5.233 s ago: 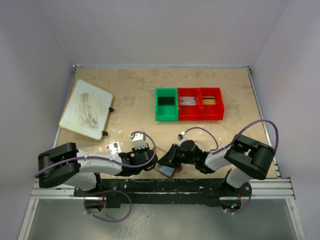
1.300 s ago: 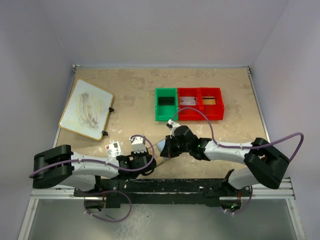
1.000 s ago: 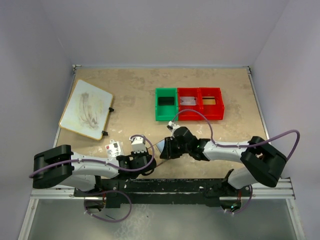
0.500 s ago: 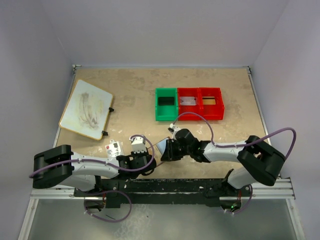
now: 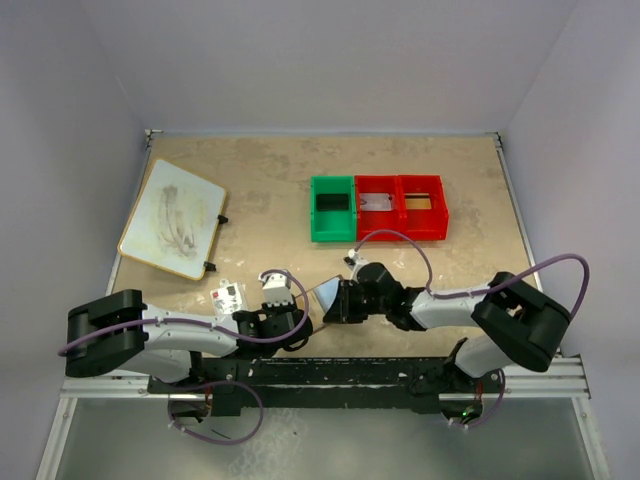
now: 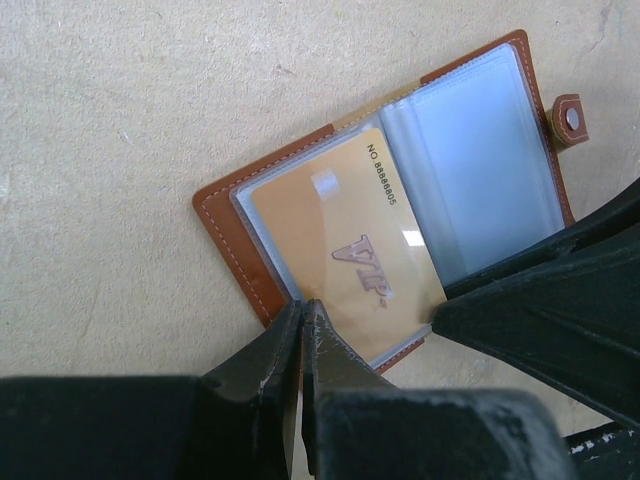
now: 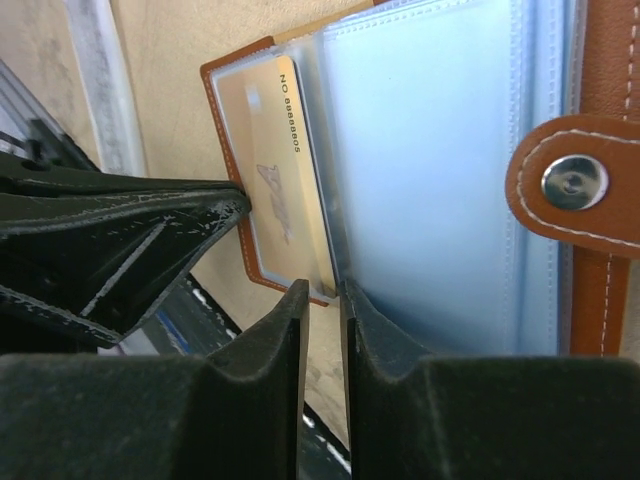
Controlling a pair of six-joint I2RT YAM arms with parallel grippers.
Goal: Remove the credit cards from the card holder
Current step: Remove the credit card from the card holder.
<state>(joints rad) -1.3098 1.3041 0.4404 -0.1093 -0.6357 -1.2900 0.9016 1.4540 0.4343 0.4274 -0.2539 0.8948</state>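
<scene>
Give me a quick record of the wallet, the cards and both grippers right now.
wallet: open on the table, between the two grippers
gold card: in a clear pocket of the wallet, not out yet
left gripper: shut, tips at the wallet's edge
right gripper: jaws a slim gap apart at the pocket's edge; grip unclear
bins: one green, two red, farther back

The golden card (image 6: pixel 345 255) in the open card holder (image 6: pixel 222 205) shows you "VIP" in large slanted letters. Along one long edge you can read "NO", then a row of 8s ending in 05. The red mark on the small packet (image 5: pixel 226 296) is too small to read.
</scene>
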